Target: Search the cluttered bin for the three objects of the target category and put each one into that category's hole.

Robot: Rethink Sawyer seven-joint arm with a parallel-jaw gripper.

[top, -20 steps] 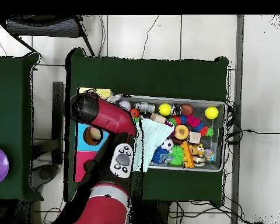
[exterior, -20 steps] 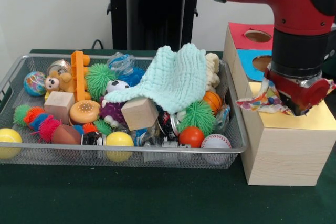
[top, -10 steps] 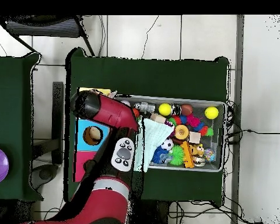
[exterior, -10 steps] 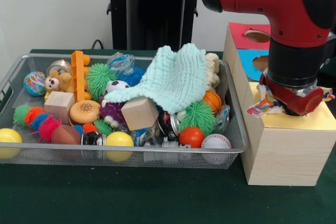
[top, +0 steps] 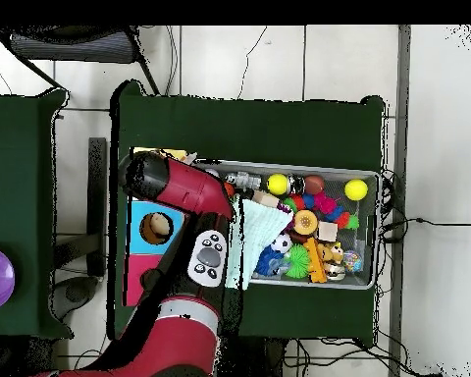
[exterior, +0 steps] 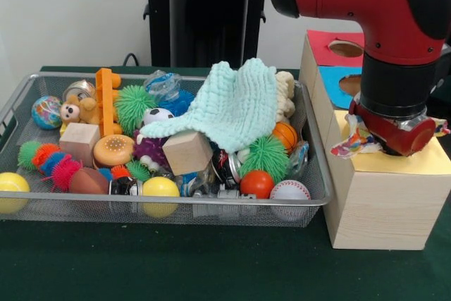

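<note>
fingers hidden under the gripper [exterior: 392,147], state cannot be told; polka-dot cloth [exterior: 350,142] has sunk lower over the yellow-topped hole [exterior: 423,162], deposit not yet complete.

One wire mesh basket [exterior: 28,206] holds the toys: two wooden cubes [exterior: 187,151], two yellow balls [exterior: 161,188], two green spiky balls [exterior: 266,156], one mint cloth [exterior: 236,107], one baseball [exterior: 289,190]. One polka-dot cloth [exterior: 352,139] shows. One wooden box [exterior: 384,206] carries three coloured tops.
</note>
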